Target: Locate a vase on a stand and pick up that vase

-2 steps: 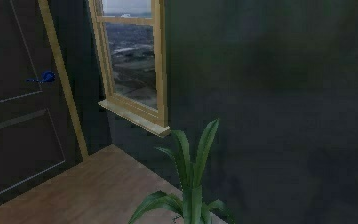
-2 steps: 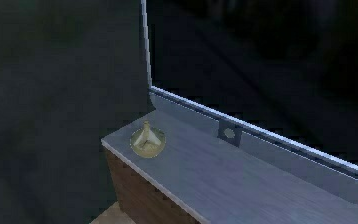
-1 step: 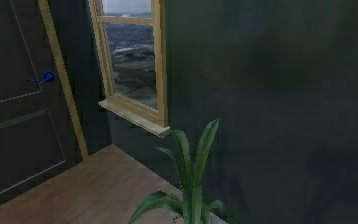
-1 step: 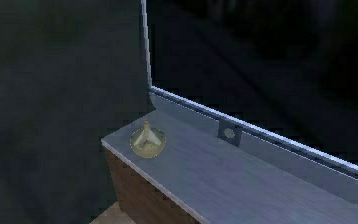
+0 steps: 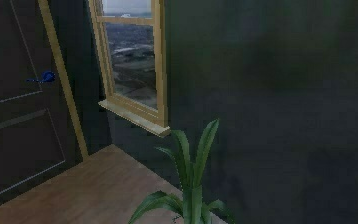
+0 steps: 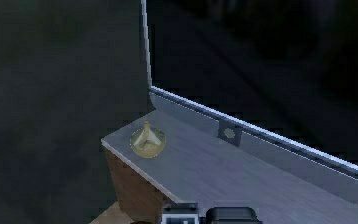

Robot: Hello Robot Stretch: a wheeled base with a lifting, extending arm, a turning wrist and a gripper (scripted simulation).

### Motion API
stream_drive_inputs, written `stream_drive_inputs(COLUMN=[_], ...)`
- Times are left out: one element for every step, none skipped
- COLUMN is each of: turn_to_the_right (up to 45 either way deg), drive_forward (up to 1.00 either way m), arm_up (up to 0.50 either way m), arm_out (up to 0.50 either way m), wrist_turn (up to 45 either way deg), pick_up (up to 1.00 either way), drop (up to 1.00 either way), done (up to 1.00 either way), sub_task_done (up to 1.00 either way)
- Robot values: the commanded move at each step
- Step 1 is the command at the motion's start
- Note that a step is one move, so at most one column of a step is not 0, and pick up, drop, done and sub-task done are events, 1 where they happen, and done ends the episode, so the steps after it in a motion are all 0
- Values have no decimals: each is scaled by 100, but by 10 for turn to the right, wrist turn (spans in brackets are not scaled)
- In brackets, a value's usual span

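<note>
Small yellowish object (image 6: 147, 140) on desk (image 6: 217, 175), left corner, arm side view centre-left, beside dark screen (image 6: 267, 60). End effector (image 6: 184, 213) at bottom edge; can't tell if it holds anything.

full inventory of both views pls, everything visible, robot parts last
door: 1, dark, forward view's left
door handle: 1, blue, on the door
window: 1, light wood frame and sill, right of the door
wall: dark green, around and right of the window
plant: 1, green, long leaves, forward view's bottom middle
floor: brown wood, forward view's lower left
stand: 1, grey top, brown side, arm side view's lower middle
screen: 1, dark with pale frame, along the stand's far edge
small object: 1, tan-yellow, on the stand's left corner, too small to name
arm: 1, dark, arm side view's bottom edge; jaws not made out, cannot tell whether it holds anything
</note>
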Motion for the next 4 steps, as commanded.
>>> stream_drive_inputs(turn_to_the_right=[0, 0, 0, 0], drive_forward=[0, 0, 0, 0], arm_up=[0, 0, 0, 0], arm_out=[46, 0, 0, 0], wrist_turn=[0, 450, 450, 450], pick_up=[0, 0, 0, 0], drop=[0, 0, 0, 0], done=[0, 0, 0, 0], sub_task_done=[0, 0, 0, 0])
